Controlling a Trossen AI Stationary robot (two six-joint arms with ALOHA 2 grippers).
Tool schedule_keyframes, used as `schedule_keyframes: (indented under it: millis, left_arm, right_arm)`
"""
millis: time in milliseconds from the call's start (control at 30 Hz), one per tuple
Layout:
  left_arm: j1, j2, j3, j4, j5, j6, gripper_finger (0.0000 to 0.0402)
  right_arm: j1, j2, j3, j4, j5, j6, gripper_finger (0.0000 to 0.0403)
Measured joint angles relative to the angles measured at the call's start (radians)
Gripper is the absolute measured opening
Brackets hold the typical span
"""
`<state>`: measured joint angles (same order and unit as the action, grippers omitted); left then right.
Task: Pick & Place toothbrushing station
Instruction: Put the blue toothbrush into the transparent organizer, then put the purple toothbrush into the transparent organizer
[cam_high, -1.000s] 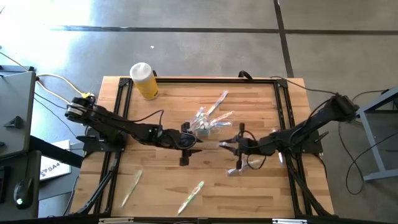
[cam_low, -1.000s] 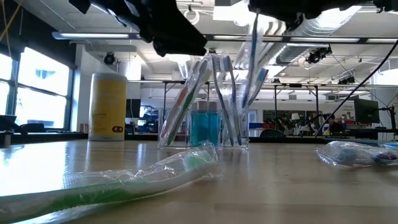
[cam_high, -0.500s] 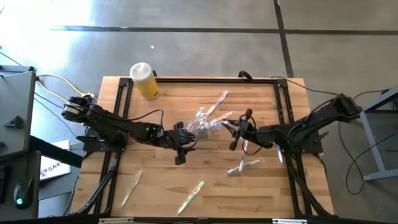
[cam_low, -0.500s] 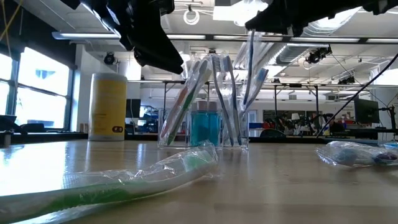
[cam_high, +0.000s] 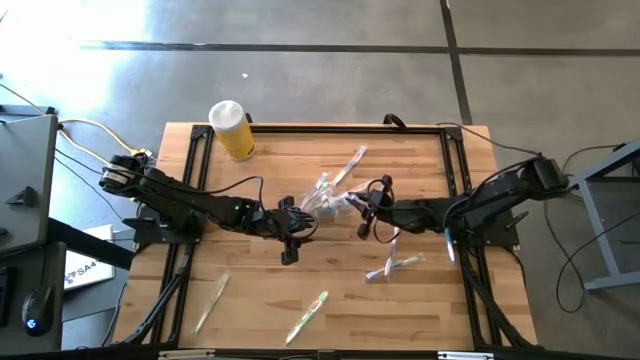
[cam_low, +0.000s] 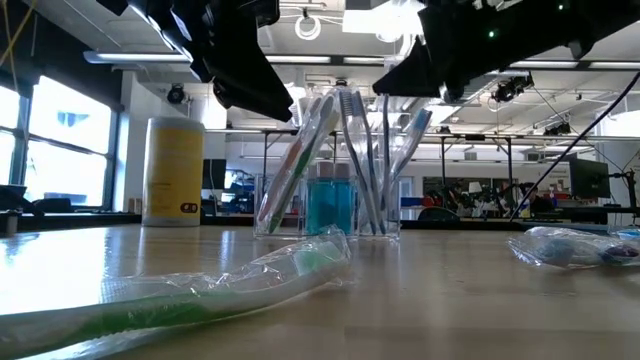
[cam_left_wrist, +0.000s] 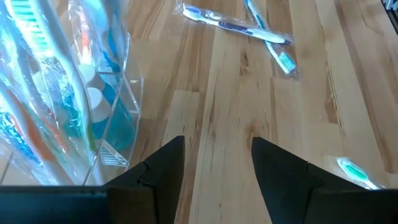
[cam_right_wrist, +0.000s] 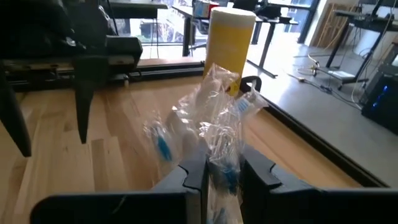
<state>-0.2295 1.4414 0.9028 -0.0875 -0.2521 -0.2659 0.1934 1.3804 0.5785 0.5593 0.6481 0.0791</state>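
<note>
Already the clear container (cam_high: 325, 198) near the middle of the high view holds a good bunch of wrapped toothbrushes (cam_low: 345, 160), standing and leaning out of it like a fan, with a blue-tinted compartment low in its centre in the low view. So a fair share of the job looks done.

Just to the container's right in the high view, the right gripper (cam_high: 366, 212) has its jaws closed on another wrapped toothbrush (cam_right_wrist: 225, 140); the right wrist view shows the crinkled clear wrapper pinched between the two dark fingers, with the container's bunch close beyond it. I'd judge this brush to be down in the container, not yet let go.

On the container's other side, left of centre, the left gripper (cam_high: 290, 235) hangs just beside it with its jaws apart and nothing between them, as the left wrist view makes plain.

Still out on the wooden table (cam_high: 260, 300): a wrapped pair of brushes (cam_high: 392, 266) lower right of centre, a green-handled one (cam_high: 308, 316) near the bottom edge, a pale one (cam_high: 211, 301) at the lower left, and one more (cam_high: 350, 165) above the container, which may be leaning from it. The yellow bottle (cam_high: 231, 129) stands apart at the upper left.
</note>
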Motion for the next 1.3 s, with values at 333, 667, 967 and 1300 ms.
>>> schedule_keyframes:
  millis: [333, 667, 967, 1300]
  left_arm:
    - [0.000, 0.000, 0.000, 0.001, 0.000, -0.001, 0.0182]
    - [0.000, 0.000, 0.000, 0.002, 0.000, -0.001, 0.0182]
    - [0.000, 0.000, 0.000, 0.002, 0.000, -0.001, 0.0182]
    - [0.000, 0.000, -0.001, 0.001, 0.000, 0.006, 0.0182]
  right_arm:
    - [-0.007, 0.040, 0.000, -0.002, 0.004, 0.030, 0.0046]
    - [0.006, 0.040, 0.000, -0.002, 0.001, 0.026, 0.0133]
    - [0.031, 0.020, 0.000, -0.003, 0.001, 0.014, 0.0220]
    - [0.069, -0.074, 0.000, -0.026, 0.008, -0.031, 0.0251]
